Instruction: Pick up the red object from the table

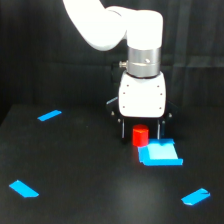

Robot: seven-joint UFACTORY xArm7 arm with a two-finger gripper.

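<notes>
The red object (140, 135) is a small red short cylinder standing on the black table (75, 160), touching the left edge of a flat blue square (160, 153) in the exterior view. My gripper (141, 137) hangs straight down from the white arm, with its two dark fingers (122, 131) on either side of the red object. A gap shows between each finger and the object, so the gripper is open around it. The fingertips reach down to about the object's lower half.
Blue flat strips lie on the table at the far left (49, 115), the near left (23, 188) and the near right (195, 197). A dark curtain backs the scene.
</notes>
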